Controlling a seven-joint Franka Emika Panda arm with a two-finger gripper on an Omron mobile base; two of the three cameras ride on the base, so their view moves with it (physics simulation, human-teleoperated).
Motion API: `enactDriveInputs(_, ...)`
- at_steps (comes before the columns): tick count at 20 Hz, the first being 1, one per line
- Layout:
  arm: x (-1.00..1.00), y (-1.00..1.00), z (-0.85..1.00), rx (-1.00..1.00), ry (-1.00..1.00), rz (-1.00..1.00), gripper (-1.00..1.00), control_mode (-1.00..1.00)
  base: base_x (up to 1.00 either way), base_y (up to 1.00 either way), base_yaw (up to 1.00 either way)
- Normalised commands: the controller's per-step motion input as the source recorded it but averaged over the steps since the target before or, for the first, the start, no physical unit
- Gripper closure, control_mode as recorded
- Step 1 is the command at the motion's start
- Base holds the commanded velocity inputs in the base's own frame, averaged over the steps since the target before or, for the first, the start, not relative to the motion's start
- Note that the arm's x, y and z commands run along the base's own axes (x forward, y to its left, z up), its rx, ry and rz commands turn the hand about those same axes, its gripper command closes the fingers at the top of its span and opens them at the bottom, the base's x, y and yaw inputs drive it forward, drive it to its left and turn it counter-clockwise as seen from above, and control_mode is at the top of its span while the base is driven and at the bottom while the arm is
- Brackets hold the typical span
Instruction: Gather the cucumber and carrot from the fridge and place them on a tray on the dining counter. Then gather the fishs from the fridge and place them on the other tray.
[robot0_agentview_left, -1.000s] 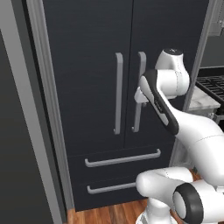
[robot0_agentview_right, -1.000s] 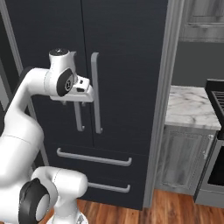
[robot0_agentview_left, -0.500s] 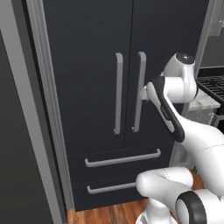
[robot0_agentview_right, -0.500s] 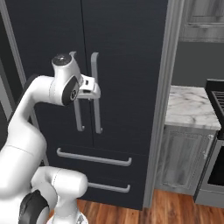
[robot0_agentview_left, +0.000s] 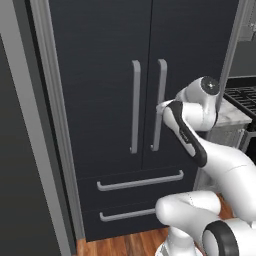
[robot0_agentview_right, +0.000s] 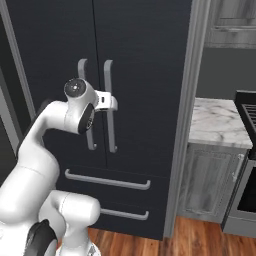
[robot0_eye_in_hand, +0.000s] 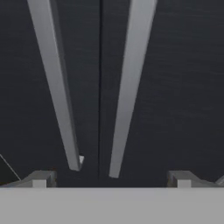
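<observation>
The black fridge (robot0_agentview_left: 100, 75) (robot0_agentview_right: 145, 60) stands shut, both doors closed. My gripper (robot0_agentview_left: 163, 106) (robot0_agentview_right: 113, 103) hovers at mid height just in front of the right door's long grey handle (robot0_agentview_left: 159, 100) (robot0_agentview_right: 109, 120). In the hand view the gripper (robot0_eye_in_hand: 111, 180) is open, its fingertips (robot0_eye_in_hand: 41, 179) spread wide below the left handle (robot0_eye_in_hand: 54, 83) and the right handle (robot0_eye_in_hand: 131, 78), with nothing between them. The cucumber, carrot, fishs, both trays and the dining counter are out of view.
Two lower drawers (robot0_agentview_left: 140, 180) (robot0_agentview_right: 107, 181) with bar handles sit under the doors. A marble-topped grey cabinet (robot0_agentview_right: 217, 122) and a stove (robot0_agentview_right: 247, 100) stand to the fridge's right. A dark panel (robot0_agentview_left: 20, 150) flanks the left side. Wood floor lies below.
The arm has swung slightly right and closer to the doors, bringing the open hand up to the right handle. The fridge stays shut.
</observation>
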Motion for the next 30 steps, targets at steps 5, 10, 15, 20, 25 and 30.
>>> enactDriveInputs(5,0.43,0.14,0.07,0.00,0.00,-0.01,-1.00,-1.00,0.00,0.00,0.00)
enactDriveInputs(10,0.45,-0.06,0.01,0.00,0.00,0.00,-1.00,-1.00,0.00,0.00,0.00)
enactDriveInputs(15,0.52,-0.03,0.00,0.00,0.00,0.00,-1.00,-1.00,0.00,0.00,0.00)
enactDriveInputs(20,0.51,0.00,0.00,0.00,0.00,0.00,-1.00,-1.00,0.00,0.00,0.00)
enactDriveInputs(25,0.41,0.00,0.00,0.00,0.00,0.00,-1.00,-1.00,0.00,0.00,0.00)
enactDriveInputs(30,0.38,-0.04,0.00,0.00,0.00,0.00,-1.00,-1.00,0.00,0.00,0.00)
